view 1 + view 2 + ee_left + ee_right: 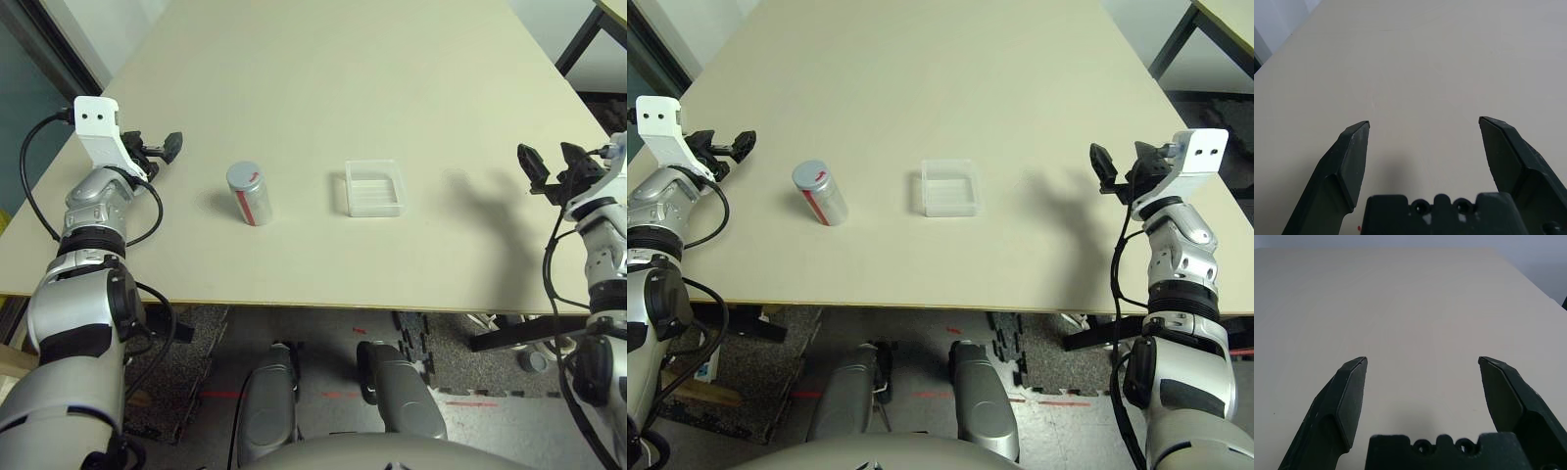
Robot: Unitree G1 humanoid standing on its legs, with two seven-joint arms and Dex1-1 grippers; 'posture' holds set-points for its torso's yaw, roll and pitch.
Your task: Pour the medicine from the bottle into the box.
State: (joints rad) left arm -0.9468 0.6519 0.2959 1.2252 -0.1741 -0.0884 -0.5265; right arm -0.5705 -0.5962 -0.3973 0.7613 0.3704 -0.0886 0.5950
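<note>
The bottle (249, 193), a small silver-grey cylinder with a red stripe, stands upright on the table left of centre. The medicine is hidden from view. The box (374, 188), a shallow clear plastic tray, sits about a hand's width to the bottle's right and looks empty. My left gripper (157, 147) hovers near the table's left edge, left of the bottle, open with nothing between its fingers (1354, 147). My right gripper (552, 162) hangs at the table's right edge, well right of the box, also open and holding nothing; its fingers (1352, 382) stand wide over bare tabletop.
The beige table (343, 78) stretches far back behind both objects. Its front edge (323, 307) runs just below them, with floor and black mats beneath. A dark table leg (586, 34) stands at the back right.
</note>
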